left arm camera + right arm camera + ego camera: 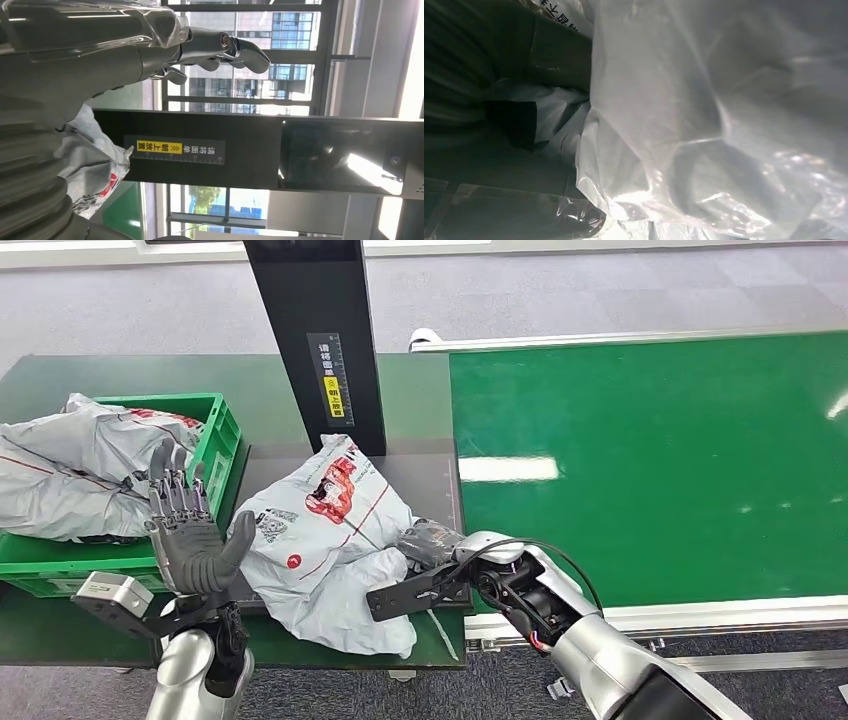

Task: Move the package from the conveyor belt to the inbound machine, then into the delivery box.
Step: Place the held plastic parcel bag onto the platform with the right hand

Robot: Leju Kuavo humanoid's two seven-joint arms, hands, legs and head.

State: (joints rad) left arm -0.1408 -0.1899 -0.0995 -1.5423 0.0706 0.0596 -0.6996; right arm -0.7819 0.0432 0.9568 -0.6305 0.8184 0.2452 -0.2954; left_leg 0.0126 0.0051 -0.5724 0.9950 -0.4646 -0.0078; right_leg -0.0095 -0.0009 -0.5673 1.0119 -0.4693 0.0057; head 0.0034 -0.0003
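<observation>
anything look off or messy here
Mostly the crate: its grey bags are heaped above the rim and spill over the left side. The package lies crumpled on the dark platform, its lower end sagging past the front edge, with the right hand against it. The left hand is raised, holding nothing.

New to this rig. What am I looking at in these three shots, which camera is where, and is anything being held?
It is a humanoid robot with two silver arms. The wide shot is from its head, looking down. The left robot hand is raised, fingers spread, holding nothing. The right robot hand is against the edge of a grey plastic package; whether it grips it I cannot tell. That package lies on the dark scanner platform below a black post, the inbound machine. Beside it is a green crate holding more grey bags; the green conveyor belt is on the other side. The other two shots come from wrist cameras: the left looks past its fingers at the post, the right is pressed against the plastic.
</observation>
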